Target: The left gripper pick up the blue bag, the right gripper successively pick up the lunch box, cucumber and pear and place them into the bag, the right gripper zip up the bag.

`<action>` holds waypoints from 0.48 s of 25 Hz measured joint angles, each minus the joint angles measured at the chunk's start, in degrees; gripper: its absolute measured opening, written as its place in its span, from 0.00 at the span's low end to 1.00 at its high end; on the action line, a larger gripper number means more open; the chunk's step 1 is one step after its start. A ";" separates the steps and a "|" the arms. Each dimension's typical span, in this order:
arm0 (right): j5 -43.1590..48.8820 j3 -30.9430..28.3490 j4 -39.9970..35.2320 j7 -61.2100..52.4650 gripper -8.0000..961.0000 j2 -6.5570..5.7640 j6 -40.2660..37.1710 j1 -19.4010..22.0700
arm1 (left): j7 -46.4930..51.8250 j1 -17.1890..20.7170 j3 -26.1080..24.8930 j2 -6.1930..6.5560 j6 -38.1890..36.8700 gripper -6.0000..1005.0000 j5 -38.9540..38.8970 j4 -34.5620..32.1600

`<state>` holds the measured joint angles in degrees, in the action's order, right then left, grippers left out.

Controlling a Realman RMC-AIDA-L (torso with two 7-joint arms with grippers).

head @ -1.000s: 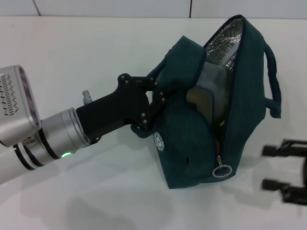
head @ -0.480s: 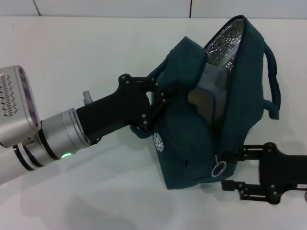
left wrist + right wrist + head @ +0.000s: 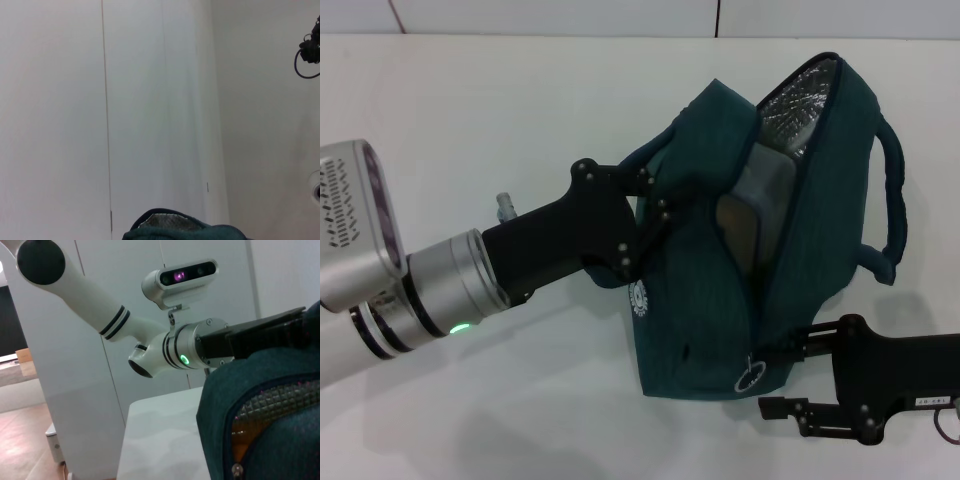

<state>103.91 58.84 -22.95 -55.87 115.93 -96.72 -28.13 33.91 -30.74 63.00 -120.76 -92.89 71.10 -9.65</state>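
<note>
Right pincer (image 3: 767, 377) wide apart beside zipper ring (image 3: 750, 377)

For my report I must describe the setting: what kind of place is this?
Probably an indoor robot lab or test room. A plain white table holds only the blue bag, worked by the left gripper and right gripper, with bare white wall panels behind.
</note>
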 joint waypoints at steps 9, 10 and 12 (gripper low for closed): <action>0.07 2.78 0.02 -0.03 0.43 0.05 -0.26 -0.01 | -1.04 -0.11 0.02 0.00 -0.27 0.06 0.00 0.34; 0.05 2.96 0.03 -0.03 0.42 0.06 -0.26 -0.01 | -1.04 -0.13 0.02 0.00 -0.27 0.06 0.00 0.34; -0.28 3.01 0.02 -0.03 0.33 0.07 -0.17 0.05 | -1.04 -0.16 0.02 0.00 -0.27 0.06 0.00 0.34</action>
<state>103.63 61.84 -22.93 -55.90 115.99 -96.89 -28.08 32.87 -30.90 63.02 -120.76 -93.16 71.10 -9.31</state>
